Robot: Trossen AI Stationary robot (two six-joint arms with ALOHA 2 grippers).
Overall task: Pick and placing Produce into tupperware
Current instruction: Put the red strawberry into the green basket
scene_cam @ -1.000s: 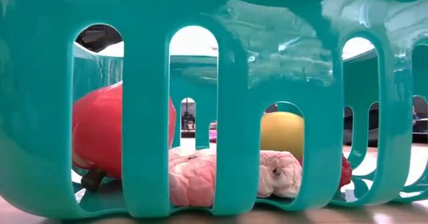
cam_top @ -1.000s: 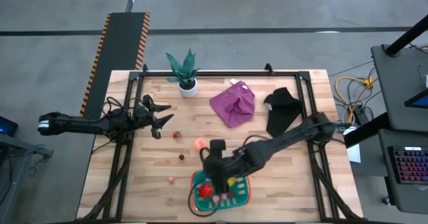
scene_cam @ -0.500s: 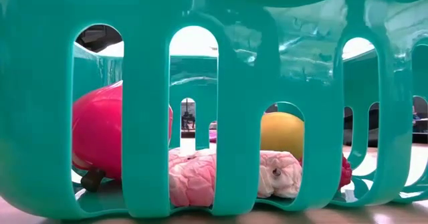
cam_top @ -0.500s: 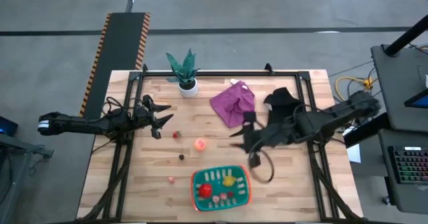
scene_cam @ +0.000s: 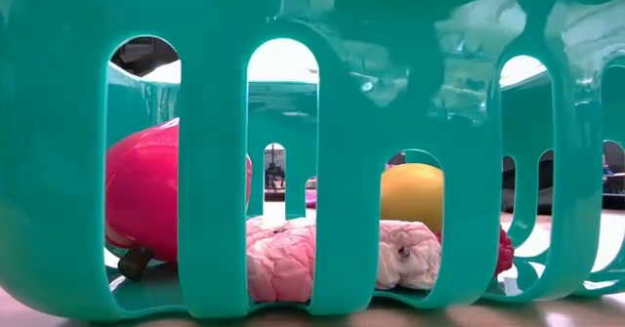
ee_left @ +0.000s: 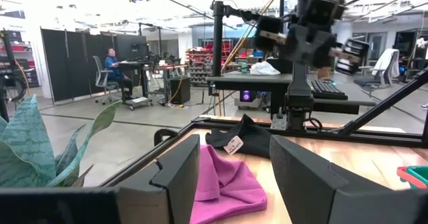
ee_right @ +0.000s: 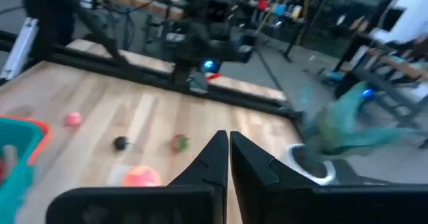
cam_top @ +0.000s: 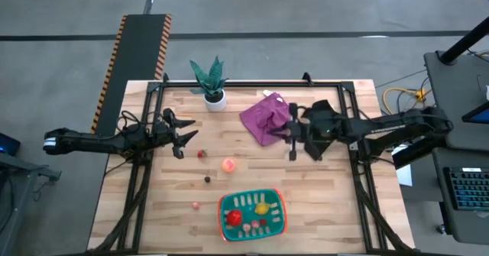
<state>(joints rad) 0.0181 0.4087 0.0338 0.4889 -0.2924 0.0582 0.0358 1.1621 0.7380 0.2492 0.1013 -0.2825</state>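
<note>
**Right arm clear of the basket, four pieces left on the boards**

We see the tupperware (cam_top: 254,214) at the near edge of the table, already holding a red piece (cam_top: 234,218), a yellow one (cam_top: 262,207) and some small pink bits — the low view looks straight through its slots at them. The right gripper (cam_top: 292,143) sits high near the purple cloth (cam_top: 266,118), fingers pressed together with nothing between them; we judge it empty and free to go for another piece.

Loose produce lies mid-table: a peach-orange piece (cam_top: 228,164), a small red one (cam_top: 202,153), a dark ball (cam_top: 206,179) and a tiny pink one (cam_top: 195,205). The left gripper (cam_top: 183,141) waits high above the table, pointing level, jaws partly apart and holding nothing — not yet placed, we think, to take the small red piece.
</note>
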